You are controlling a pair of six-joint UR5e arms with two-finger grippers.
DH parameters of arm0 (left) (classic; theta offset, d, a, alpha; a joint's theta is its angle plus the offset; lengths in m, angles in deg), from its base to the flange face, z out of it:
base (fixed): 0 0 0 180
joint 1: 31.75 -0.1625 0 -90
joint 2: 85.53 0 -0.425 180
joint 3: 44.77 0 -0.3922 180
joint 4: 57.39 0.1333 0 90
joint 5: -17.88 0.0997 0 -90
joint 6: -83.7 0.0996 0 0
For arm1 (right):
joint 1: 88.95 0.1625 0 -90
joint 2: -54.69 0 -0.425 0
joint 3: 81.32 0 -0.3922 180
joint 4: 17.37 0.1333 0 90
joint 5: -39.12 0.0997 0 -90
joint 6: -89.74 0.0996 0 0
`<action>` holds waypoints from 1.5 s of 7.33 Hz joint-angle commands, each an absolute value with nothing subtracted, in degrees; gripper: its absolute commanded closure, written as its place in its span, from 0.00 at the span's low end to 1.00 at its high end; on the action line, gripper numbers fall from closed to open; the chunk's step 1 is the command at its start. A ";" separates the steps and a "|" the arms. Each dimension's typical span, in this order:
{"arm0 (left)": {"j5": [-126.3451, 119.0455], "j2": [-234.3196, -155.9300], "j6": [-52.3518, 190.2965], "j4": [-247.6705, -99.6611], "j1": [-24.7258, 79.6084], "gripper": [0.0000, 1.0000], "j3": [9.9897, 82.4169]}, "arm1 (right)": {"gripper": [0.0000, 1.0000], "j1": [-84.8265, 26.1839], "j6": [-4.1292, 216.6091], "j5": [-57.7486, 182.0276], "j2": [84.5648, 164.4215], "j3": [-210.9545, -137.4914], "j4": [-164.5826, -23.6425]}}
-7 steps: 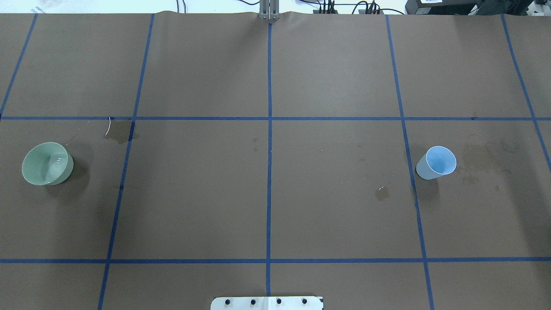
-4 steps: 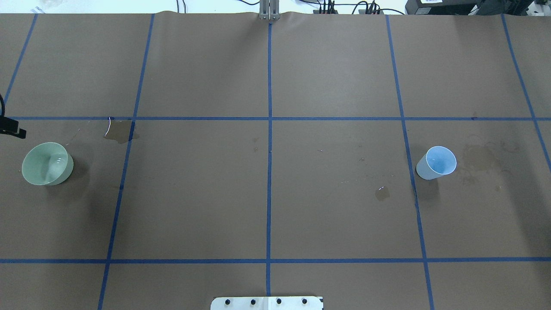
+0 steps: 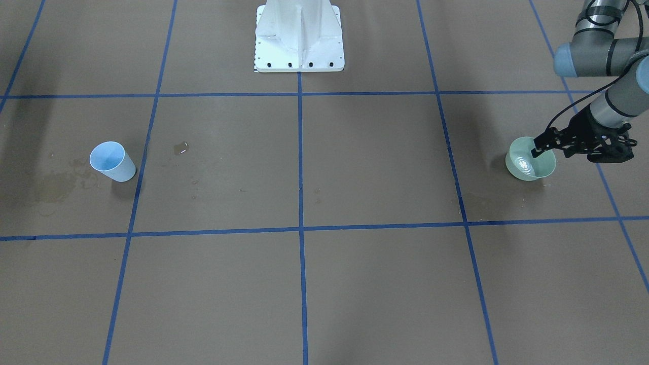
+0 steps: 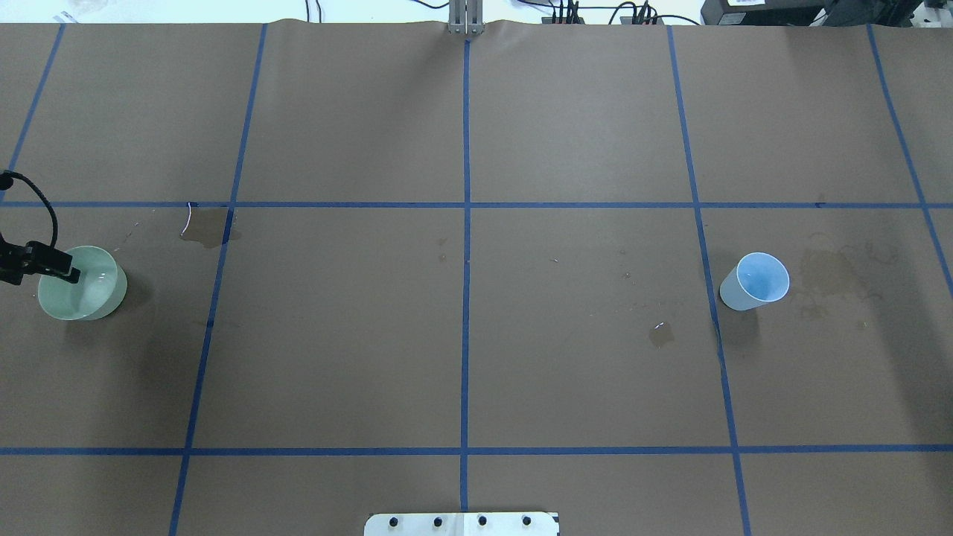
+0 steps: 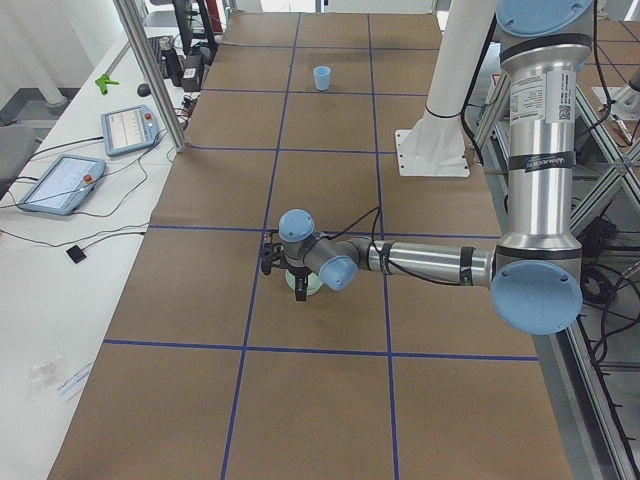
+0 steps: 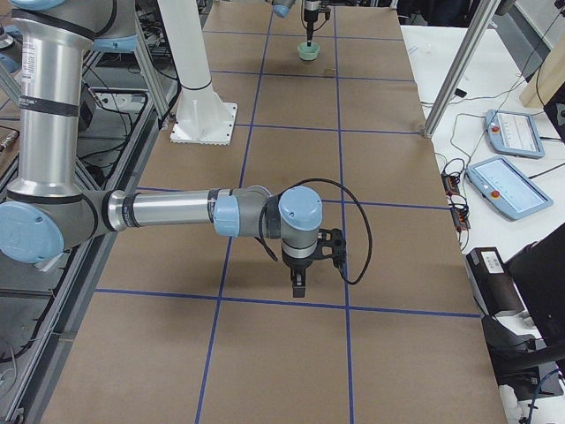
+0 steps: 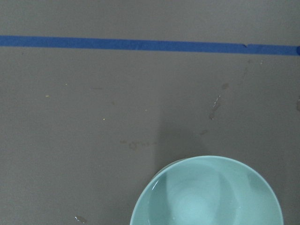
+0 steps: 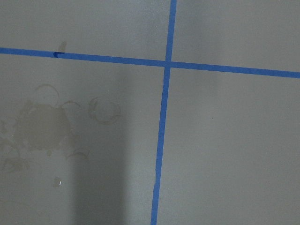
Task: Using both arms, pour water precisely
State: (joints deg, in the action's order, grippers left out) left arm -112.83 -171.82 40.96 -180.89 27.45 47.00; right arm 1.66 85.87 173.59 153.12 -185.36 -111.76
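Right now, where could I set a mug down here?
The wide middle between green bowl and blue cup is bare, save small wet patches. It's crowded only at the bowl, under the left pincer.

No text, brand, number or sign can be read in any view. The two teach pendants lying beside the counter have lit screens with coloured panels, but whatever lettering they carry is too small and blurred to make out.
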 commanded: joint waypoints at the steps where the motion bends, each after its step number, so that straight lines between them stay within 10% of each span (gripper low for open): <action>1: -112.72 -171.75 41.07 -181.05 26.69 0.15 45.59 | 0.00 1.66 85.87 173.59 153.12 -185.47 -111.76; 3: -112.72 -171.84 41.08 -181.22 26.69 0.42 45.06 | 0.00 1.66 85.87 173.50 153.04 -185.38 -111.76; 5: -112.72 -171.75 40.81 -181.22 26.69 1.00 44.97 | 0.00 1.66 85.87 173.50 153.04 -185.38 -111.76; 11: -125.26 -172.89 40.63 -173.10 36.32 1.00 52.50 | 0.00 1.66 85.87 173.59 153.04 -185.38 -111.76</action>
